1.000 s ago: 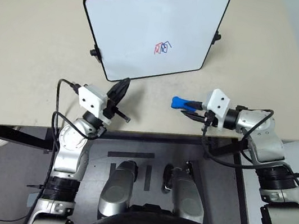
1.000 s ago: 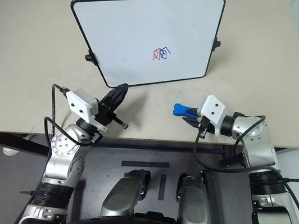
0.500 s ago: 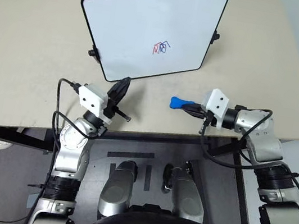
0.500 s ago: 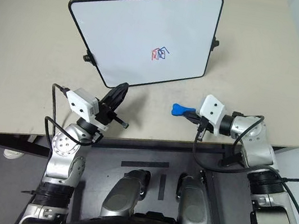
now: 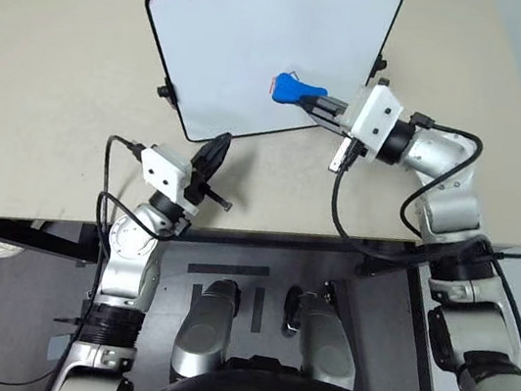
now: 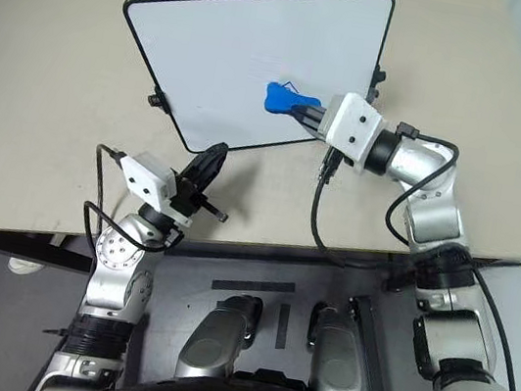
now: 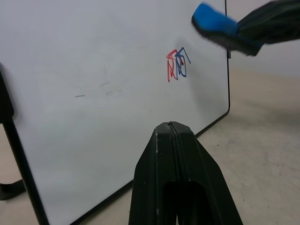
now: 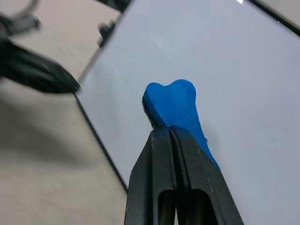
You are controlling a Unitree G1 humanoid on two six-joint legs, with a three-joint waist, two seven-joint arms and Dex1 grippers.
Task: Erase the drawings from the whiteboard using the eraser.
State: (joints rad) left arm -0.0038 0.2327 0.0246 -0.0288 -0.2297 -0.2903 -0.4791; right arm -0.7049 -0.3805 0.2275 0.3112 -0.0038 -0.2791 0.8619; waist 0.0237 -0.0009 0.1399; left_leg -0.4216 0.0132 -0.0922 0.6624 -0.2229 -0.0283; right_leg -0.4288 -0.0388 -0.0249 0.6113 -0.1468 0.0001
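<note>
- The whiteboard [image 5: 263,52] stands tilted on the beige table [image 5: 52,73], in the upper middle of the head views, its black frame and a side knob [image 5: 166,93] showing.
- The right gripper [image 5: 316,105] sits at the centre right of the frame, its jaws pinched tight on one end of the blue eraser [image 5: 290,88].
- The eraser's free end is over the board's face, right of its centre; I cannot tell whether it touches the surface.
- In the left wrist view the drawings [image 7: 177,64], a small red and blue sketch, lie unerased on the board, with the eraser at the upper right of that frame, just above and beside them.
- The left gripper [image 5: 213,156] is at the lower left of the board, just below its bottom edge, jaws pressed together on nothing and pointing toward the board.
- In the right wrist view the eraser juts past the closed black fingers [image 8: 159,187] against the white board.
</note>
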